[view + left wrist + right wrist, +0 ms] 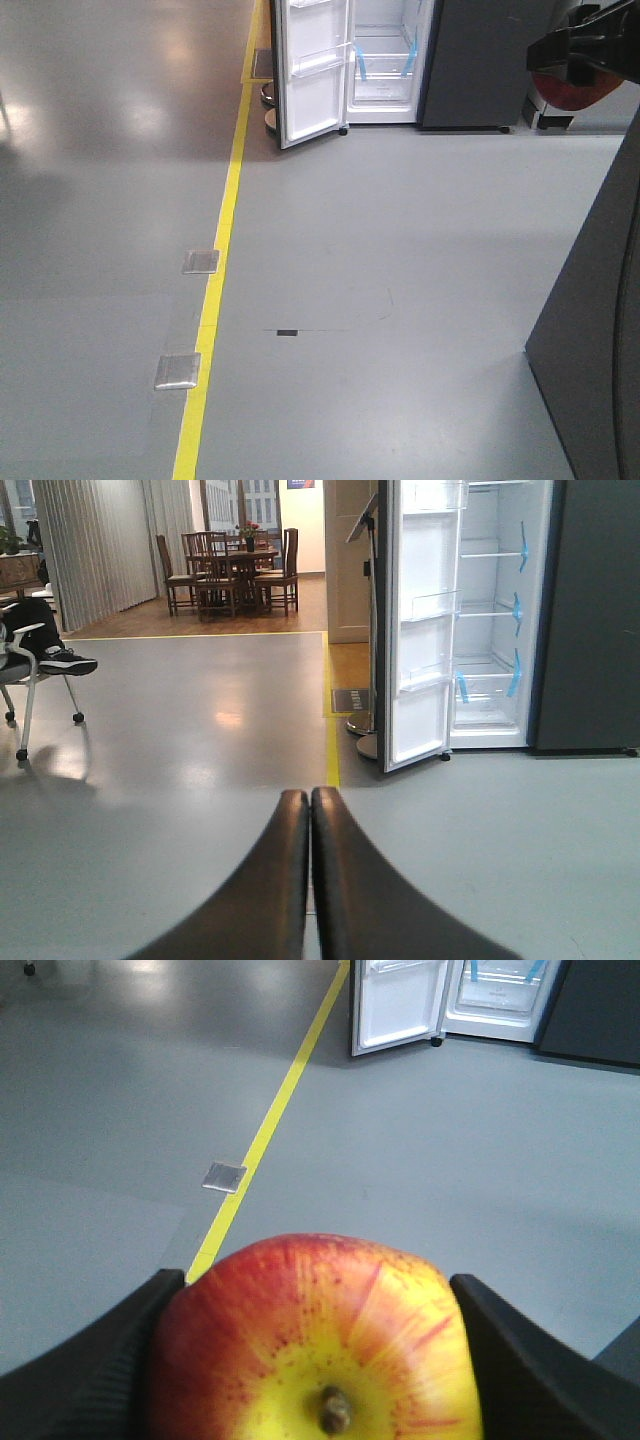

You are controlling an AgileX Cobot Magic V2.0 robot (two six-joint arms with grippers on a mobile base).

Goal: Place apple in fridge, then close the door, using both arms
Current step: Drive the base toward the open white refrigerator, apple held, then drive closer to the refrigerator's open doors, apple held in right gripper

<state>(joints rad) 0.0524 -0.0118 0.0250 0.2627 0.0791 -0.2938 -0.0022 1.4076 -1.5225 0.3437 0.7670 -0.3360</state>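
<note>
The right tool (pixel 317 1282) is clenched on the apple (pixel 310 1350), its stem end turned toward the wrist camera, held out front, ready for carrying in. The left tool (pixel 310 796) is pressed closed on nothing, probably spare for swinging the door (pixel 415 630) later. The fridge (pixel 490 600) stands well apart across the floor (pixel 400 250), door wide open, so I'd judge the approach barely begun.

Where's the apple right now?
Right wrist view, bottom centre: the apple is held in the right gripper, with the open fridge far ahead across the floor.
</note>
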